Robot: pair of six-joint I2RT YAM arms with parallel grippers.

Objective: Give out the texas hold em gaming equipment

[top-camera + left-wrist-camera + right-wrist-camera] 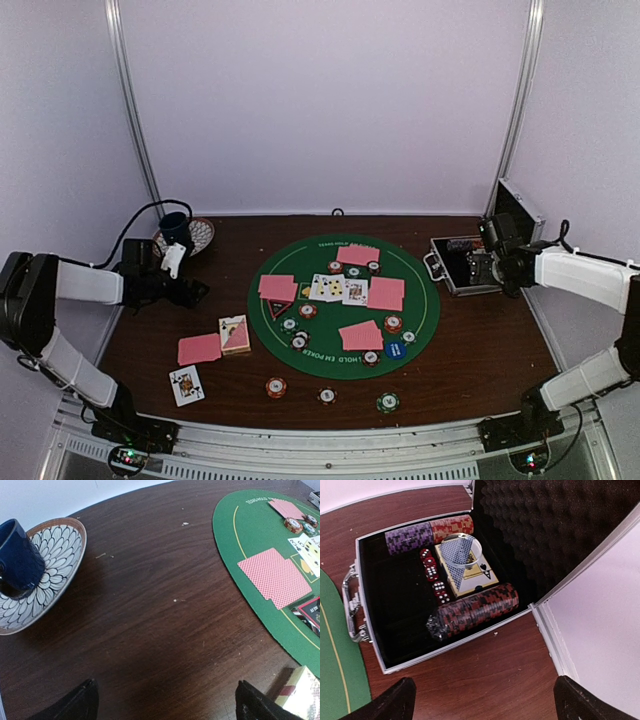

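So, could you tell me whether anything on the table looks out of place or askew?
Yes: several pieces lie off the green mat, on the wooden table. A face-up card, pink-backed cards and a deck of cards sit skewed to its left, and three chips are strung along the near edge.

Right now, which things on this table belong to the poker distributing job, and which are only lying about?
For the job: playing cards, poker chips, red triangle, blue disc, chip case.
Lying about: dark blue cup, patterned plate.
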